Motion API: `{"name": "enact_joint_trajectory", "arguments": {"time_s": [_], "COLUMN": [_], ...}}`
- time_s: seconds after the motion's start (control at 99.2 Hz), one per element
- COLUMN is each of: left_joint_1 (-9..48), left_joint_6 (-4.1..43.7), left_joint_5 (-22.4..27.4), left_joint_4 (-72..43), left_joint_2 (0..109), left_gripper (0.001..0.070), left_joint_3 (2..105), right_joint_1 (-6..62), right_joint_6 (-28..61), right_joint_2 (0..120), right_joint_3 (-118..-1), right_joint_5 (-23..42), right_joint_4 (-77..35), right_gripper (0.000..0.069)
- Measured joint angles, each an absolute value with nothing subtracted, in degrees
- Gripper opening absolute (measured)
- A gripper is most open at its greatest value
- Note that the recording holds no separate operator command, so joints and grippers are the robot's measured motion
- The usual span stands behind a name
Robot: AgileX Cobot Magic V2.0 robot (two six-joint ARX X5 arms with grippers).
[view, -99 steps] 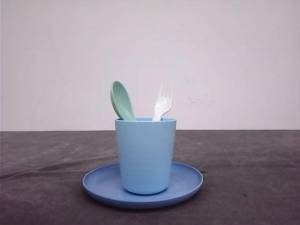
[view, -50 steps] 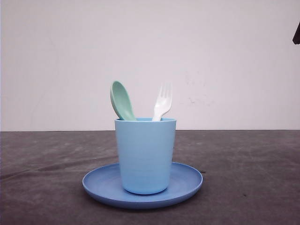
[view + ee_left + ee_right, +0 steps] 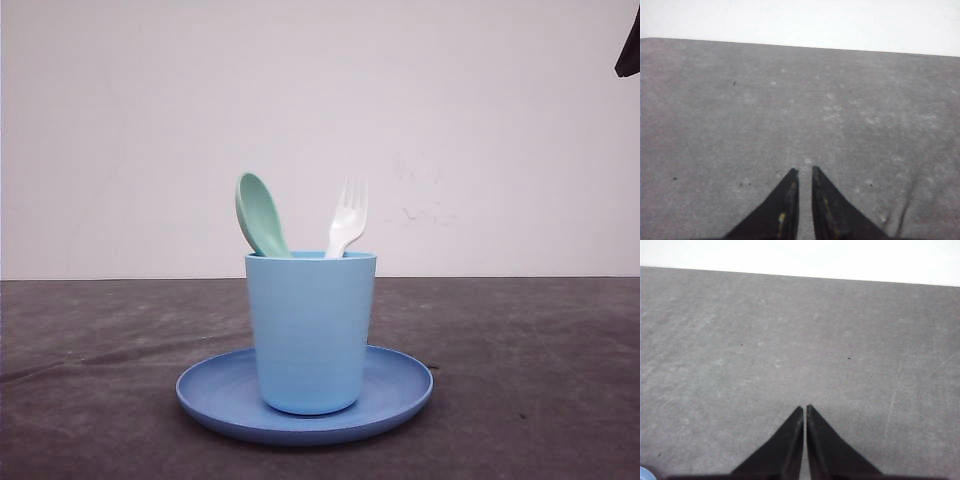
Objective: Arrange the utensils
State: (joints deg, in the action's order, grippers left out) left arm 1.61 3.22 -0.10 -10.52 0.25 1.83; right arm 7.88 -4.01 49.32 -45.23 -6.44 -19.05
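Observation:
A mint-green spoon (image 3: 258, 217) and a white fork (image 3: 347, 220) stand upright in a light blue cup (image 3: 310, 330), bowl and tines up. The cup stands on a round blue plate (image 3: 400, 385) in the middle of the dark table. My left gripper (image 3: 804, 170) hovers over bare table, its fingers nearly together with nothing between them. My right gripper (image 3: 804, 407) is shut over bare table and also holds nothing. A sliver of blue (image 3: 644, 473) shows at one corner of the right wrist view.
A dark part of an arm (image 3: 629, 50) pokes in at the upper right edge of the front view. The grey table (image 3: 520, 330) stretches wide on both sides of the plate, ending at a white wall behind.
The dark arm part has come into the front view at the upper right edge and grown larger. Cup, plate, spoon and fork have not moved.

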Motion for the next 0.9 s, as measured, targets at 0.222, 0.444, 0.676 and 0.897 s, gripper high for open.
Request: {"name": "enact_joint_trajectory", "arguments": {"time_s": [0.222, 0.444, 0.676, 0.897], "left_joint_1": [1.61, 1.61, 1.61, 1.61], "left_joint_6": [3.25, 3.22, 3.22, 3.22], "left_joint_5": [-0.1, -0.12, -0.12, -0.12], "left_joint_4": [-10.52, -10.52, -10.52, -10.52], "left_joint_2": [0.25, 0.25, 0.25, 0.25], "left_gripper": [0.0023, 0.0023, 0.0023, 0.0023], "left_joint_3": [1.83, 1.83, 1.83, 1.83], "right_joint_1": [7.88, 6.96, 2.94, 0.71], "right_joint_6": [-4.01, -2.24, -1.69, -1.93], "right_joint_2": [49.32, 43.55, 27.0, 10.44], "right_joint_3": [-45.23, -43.79, -30.72, -15.25], "right_joint_5": [-6.44, -2.79, -0.84, -0.14], "right_joint_4": [-19.0, -19.33, -19.27, -19.42], "right_gripper": [0.001, 0.001, 0.001, 0.001]}}
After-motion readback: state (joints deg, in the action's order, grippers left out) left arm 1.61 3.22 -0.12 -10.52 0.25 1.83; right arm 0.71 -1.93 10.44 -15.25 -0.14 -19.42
